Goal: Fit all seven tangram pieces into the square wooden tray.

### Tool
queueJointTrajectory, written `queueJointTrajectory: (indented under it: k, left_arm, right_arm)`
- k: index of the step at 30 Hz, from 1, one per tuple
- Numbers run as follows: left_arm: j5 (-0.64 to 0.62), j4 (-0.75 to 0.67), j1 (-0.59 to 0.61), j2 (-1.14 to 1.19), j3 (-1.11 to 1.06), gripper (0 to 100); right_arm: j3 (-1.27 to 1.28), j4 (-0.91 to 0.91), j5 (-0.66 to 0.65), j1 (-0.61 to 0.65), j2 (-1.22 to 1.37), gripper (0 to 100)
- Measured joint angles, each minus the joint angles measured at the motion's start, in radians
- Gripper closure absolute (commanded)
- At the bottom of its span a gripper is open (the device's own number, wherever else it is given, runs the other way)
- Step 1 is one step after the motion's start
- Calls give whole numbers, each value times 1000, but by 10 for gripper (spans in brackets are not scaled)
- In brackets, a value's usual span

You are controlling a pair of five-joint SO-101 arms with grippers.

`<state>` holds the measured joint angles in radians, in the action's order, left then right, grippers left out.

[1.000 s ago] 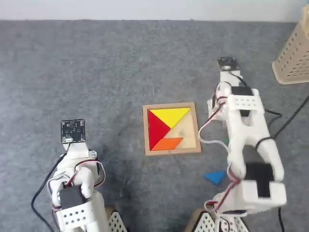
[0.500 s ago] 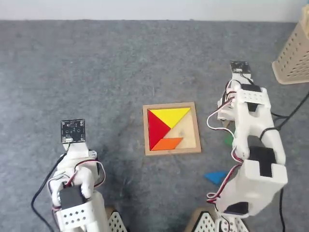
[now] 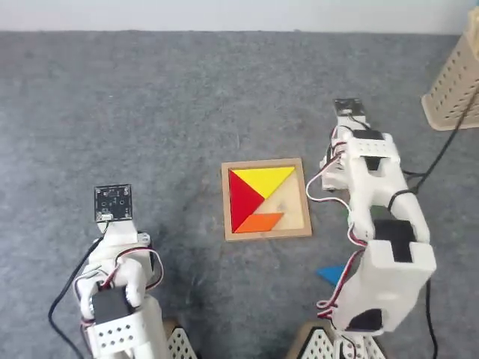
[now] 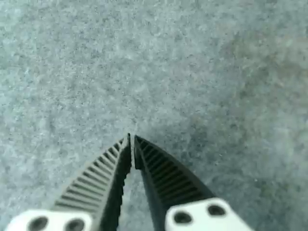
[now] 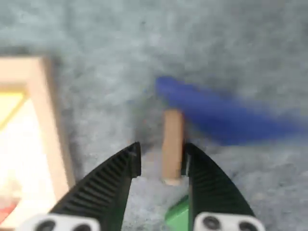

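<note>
The left gripper is hanging over the carpet, jaws pressed together. Farther on, the tray is holding a red piece, a yellow piece and an orange piece. Just beside it, the right gripper is hovering, jaws spread around a tan piece.

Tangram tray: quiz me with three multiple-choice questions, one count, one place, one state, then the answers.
1. How many pieces lie in the tray? A one B three C seven
2. Where is the light blue piece? A in the tray B under it C on the carpet outside it
3. The left gripper is: A shut and empty B open C holding a triangle
Answers: B, red triangle, yellow triangle and orange piece lie inside; C, it rests on carpet apart from the tray; A, its jaws meet over bare carpet.
</note>
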<state>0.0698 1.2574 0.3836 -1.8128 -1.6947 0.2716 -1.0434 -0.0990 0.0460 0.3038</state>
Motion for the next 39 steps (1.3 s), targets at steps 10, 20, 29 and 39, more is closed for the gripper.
queueJointTrajectory:
  k: [10,20,29,39]
  left_arm:
    - [0,0,0,0,0,987]
    - [0,0,0,0,0,987]
    - [0,0,0,0,0,987]
    - [0,0,0,0,0,987]
  right_arm:
    - [0,-6,-2,11,0,991]
    - [2,-87,-9,43,-106,992]
    - [-5,-207,-374,362,-279,992]
    - [-133,-350,-832,480,-144,991]
